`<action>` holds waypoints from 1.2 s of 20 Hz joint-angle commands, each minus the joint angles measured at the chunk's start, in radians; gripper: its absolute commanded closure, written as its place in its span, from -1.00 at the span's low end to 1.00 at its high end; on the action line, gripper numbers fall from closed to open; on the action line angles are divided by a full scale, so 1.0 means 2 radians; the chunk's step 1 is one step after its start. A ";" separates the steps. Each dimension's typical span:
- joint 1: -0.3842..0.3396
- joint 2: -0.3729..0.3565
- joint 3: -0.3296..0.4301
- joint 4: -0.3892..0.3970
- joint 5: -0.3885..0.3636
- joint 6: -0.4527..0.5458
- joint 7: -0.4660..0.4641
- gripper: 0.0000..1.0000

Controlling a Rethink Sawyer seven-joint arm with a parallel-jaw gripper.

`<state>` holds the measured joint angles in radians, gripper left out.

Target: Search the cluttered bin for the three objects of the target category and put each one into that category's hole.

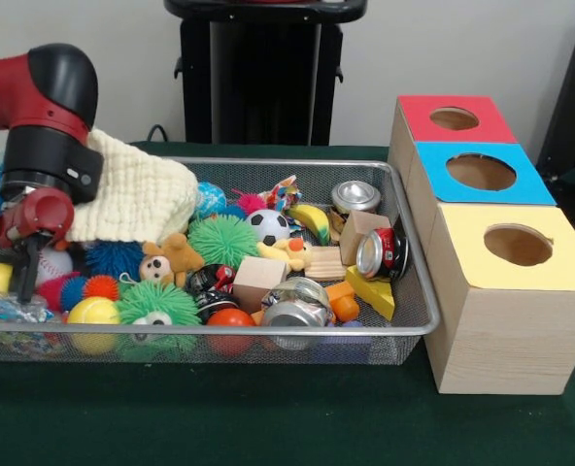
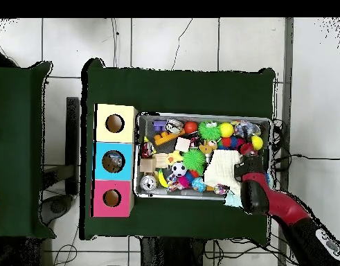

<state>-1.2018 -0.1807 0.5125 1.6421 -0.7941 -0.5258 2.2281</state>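
Red can [image 1: 385, 253] lies on its side in the bin [image 1: 404, 335], long axis level, silver end toward nine o'clock. It sits well apart, three o'clock of the gripper [image 1: 23, 254]; gripper state cannot be determined.

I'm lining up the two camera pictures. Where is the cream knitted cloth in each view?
Front view: the cream knitted cloth lies at the bin's far left, just right of the arm's black wrist.
Overhead view: the cloth sits toward the bin's right end, near its lower edge, just left of the arm.
Shared landmark: the soccer ball, on the cloth's box-facing side.
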 commanded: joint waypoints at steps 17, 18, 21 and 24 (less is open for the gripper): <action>-0.003 0.020 0.096 -0.191 -0.216 0.022 0.253 -1.00; -0.003 0.019 0.095 -0.191 -0.214 0.022 0.253 -1.00; 0.004 0.013 0.079 -0.184 -0.181 0.027 0.229 1.00; 0.007 0.003 0.072 -0.175 -0.165 0.044 0.214 1.00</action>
<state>-1.2206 -0.1515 0.6059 1.4594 -1.1767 -0.5449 2.4479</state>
